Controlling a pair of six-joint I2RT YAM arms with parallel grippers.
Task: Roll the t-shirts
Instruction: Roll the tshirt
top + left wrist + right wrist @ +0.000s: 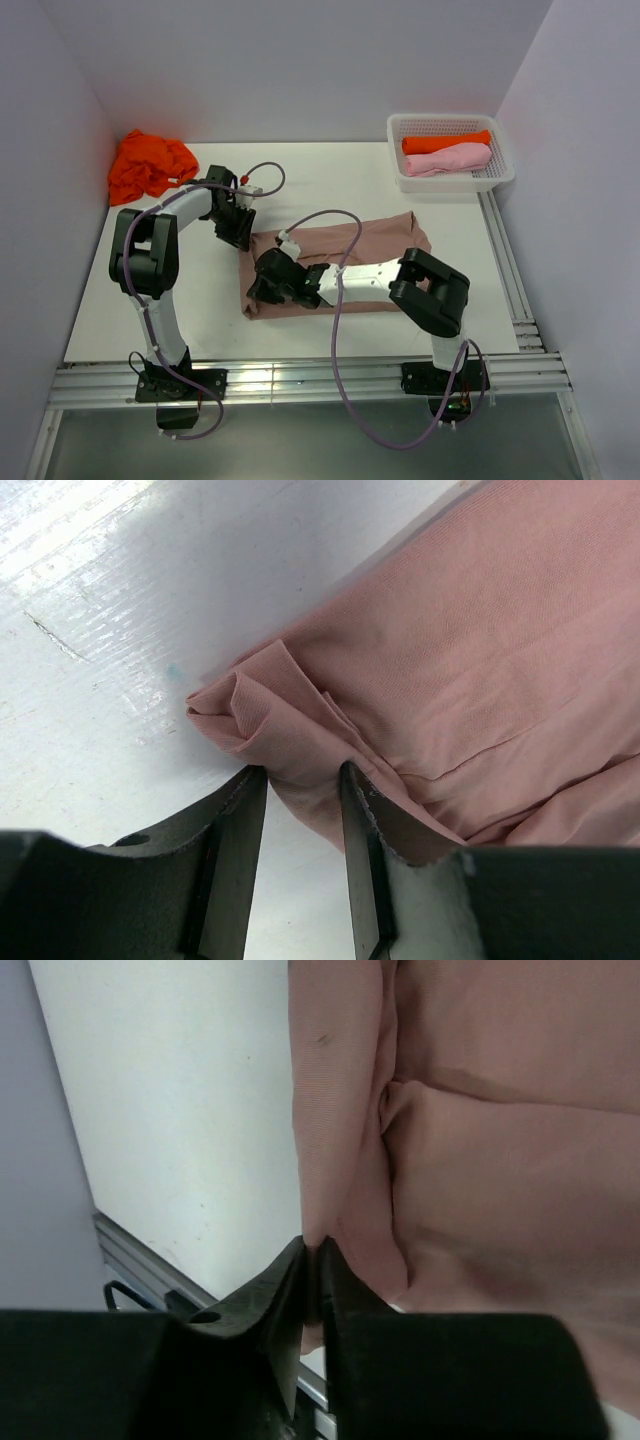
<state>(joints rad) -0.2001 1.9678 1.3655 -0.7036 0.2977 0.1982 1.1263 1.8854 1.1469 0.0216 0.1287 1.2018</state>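
Note:
A dusty pinkish-brown t-shirt (375,245) lies folded into a long band across the middle of the table. My left gripper (238,232) is at its far left corner. In the left wrist view the left gripper (303,775) is shut on a bunched fold of that corner (250,705). My right gripper (262,292) is at the near left corner. The right wrist view shows the right gripper (312,1245) pinched shut on the shirt's left edge (335,1110). A bright orange t-shirt (150,165) lies crumpled at the back left.
A white mesh basket (497,178) stands at the back right, holding a rolled orange t-shirt (445,142) and a rolled light pink one (447,160). Metal rails (300,380) run along the table's near edge, and walls close in on the left, back and right.

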